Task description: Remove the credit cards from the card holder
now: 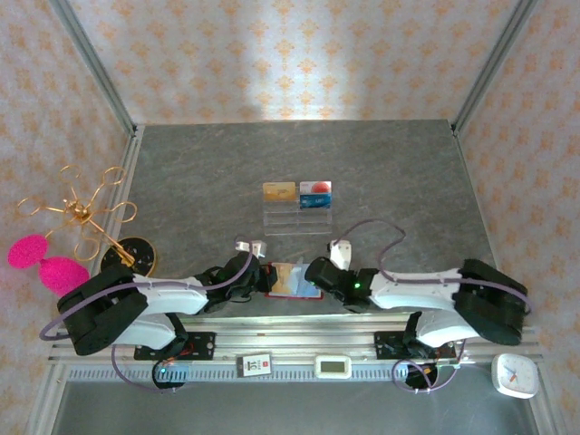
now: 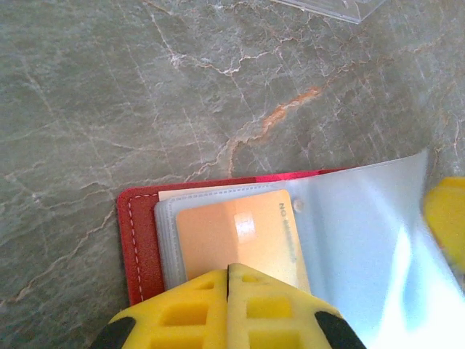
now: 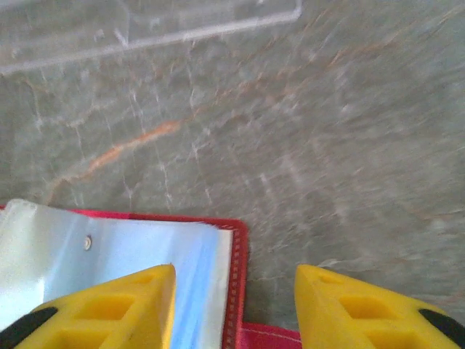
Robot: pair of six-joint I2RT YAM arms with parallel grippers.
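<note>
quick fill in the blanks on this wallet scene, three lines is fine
The right fingers are open; the left fingers are ____.
The card holder has a ____ cover.
The clear stand holds ____ cards.
Missing words: shut, red, two.
</note>
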